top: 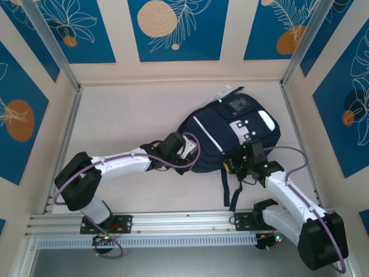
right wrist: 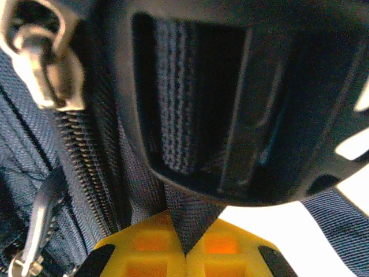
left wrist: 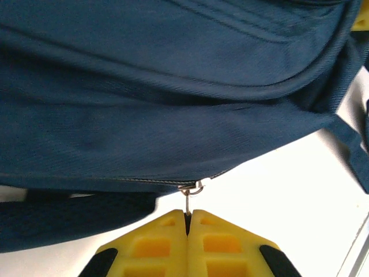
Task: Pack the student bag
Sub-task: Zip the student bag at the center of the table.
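The student bag, dark navy with white stripes and light grey patches, lies flat at the table's right centre. My left gripper is at the bag's lower left edge. In the left wrist view its yellow fingers are shut on the thin metal tab of a zipper pull along a seam of the navy fabric. My right gripper is at the bag's near edge. In the right wrist view its gripper is shut on a dark webbing strap just below a black plastic buckle.
A dark strap trails from the bag toward the front rail. A white paper pokes out behind the bag's far end. Panel walls and metal posts enclose the table. Two metal zipper pulls hang left of the buckle.
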You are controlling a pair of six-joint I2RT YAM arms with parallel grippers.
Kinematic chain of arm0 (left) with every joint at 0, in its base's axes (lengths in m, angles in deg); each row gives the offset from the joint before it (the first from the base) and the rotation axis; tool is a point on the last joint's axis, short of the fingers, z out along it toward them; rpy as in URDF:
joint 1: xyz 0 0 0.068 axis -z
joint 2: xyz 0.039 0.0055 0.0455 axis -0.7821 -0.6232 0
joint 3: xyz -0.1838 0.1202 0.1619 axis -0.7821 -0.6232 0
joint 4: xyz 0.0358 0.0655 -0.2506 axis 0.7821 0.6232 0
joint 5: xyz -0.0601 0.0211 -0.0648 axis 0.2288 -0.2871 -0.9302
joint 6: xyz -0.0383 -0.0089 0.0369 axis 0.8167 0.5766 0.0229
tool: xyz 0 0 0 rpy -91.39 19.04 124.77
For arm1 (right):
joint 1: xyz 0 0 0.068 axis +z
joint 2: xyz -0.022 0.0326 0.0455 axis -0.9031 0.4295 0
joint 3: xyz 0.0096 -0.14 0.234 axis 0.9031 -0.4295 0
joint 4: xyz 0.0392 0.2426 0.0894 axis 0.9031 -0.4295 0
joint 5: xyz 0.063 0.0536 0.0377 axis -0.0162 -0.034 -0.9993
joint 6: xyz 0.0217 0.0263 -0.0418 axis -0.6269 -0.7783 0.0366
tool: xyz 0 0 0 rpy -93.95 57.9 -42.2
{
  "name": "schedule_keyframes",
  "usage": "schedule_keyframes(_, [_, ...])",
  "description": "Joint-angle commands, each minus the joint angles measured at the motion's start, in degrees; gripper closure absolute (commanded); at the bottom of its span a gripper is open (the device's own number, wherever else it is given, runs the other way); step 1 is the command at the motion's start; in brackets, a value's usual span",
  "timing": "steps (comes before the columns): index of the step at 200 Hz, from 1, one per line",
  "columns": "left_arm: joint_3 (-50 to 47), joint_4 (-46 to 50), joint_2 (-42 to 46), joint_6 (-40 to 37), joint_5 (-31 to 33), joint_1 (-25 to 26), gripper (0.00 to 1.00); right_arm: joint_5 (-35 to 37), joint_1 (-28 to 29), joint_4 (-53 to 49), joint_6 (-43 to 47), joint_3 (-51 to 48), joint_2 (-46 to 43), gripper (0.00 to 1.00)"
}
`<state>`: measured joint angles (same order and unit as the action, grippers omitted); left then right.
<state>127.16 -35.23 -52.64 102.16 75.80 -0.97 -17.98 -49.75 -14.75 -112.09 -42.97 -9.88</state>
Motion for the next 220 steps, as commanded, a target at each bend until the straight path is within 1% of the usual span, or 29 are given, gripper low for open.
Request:
schedule_keyframes(1, [-2.5, 4.7, 1.7, -0.7, 4.0, -2.8, 1.00, 1.5, -3.8, -4.9, 5.8, 1.1, -1.1, 1.00])
schedule_keyframes(23, [-3.7, 4.6, 2.3, 0.0, 3.9, -5.2, 1.00, 0.1, -6.8, -7.2, 10.3, 2.6, 0.0, 1.00])
schedule_keyframes(42, [-4.2, 4.9, 2.3, 0.1, 3.4, -6.4, 1.00, -2.6, -8.8, -7.9, 15.5, 5.1, 3.8, 1.00])
schedule_keyframes(64, [-4.8, 4.7, 2.3, 0.0, 1.9, -6.5, 1.00, -2.6, -9.4, -10.1, 22.5, 10.5, 10.6, 1.00])
schedule_keyframes(77, [-5.4, 4.2, 2.0, 0.7, 0.5, -6.4, 1.00, -1.4, -9.4, -11.4, 25.8, 14.5, 14.6, 1.00])
schedule_keyframes(107, [-5.3, 2.1, 0.4, 2.3, -2.5, -4.6, 1.00, -1.2, -10.1, -11.8, 29.4, 23.4, 22.4, 1.00])
schedule_keyframes(119, [-4.8, 0.7, -0.4, 2.9, -4.0, -3.3, 1.00, -1.5, -10.1, -11.9, 30.6, 26.7, 25.1, 0.94])
schedule_keyframes(127, [-4.1, 0.0, -0.9, 3.1, -4.9, -2.2, 1.00, -1.9, -10.2, -12.0, 30.9, 28.6, 26.5, 0.88])
schedule_keyframes(140, [-2.8, -0.6, -2.1, 3.5, -6.2, -0.7, 1.00, -1.9, -10.0, -12.9, 31.4, 30.9, 27.9, 0.73])
schedule_keyframes(152, [-1.5, -1.3, -3.1, 3.8, -7.3, 0.4, 1.00, 0.3, -9.5, -15.7, 31.8, 32.7, 28.3, 0.58])
schedule_keyframes(165, [-0.2, -1.8, -3.9, 4.3, -7.9, 1.2, 1.00, 3.1, -8.7, -19.6, 31.4, 33.8, 27.7, 0.47])
schedule_keyframes(175, [0.5, -2.2, -4.4, 4.9, -8.3, 1.5, 1.00, 4.7, -8.0, -22.6, 29.8, 34.0, 26.6, 0.44])
schedule_keyframes(192, [1.6, -2.9, -5.2, 5.8, -9.1, 1.5, 1.00, 5.0, -6.8, -26.1, 25.9, 32.4, 22.9, 0.43])
schedule_keyframes(220, [3.8, -3.1, -5.8, 6.4, -10.2, 1.9, 1.00, -1.5, -5.0, -23.6, 16.4, 24.3, 13.4, 0.44])
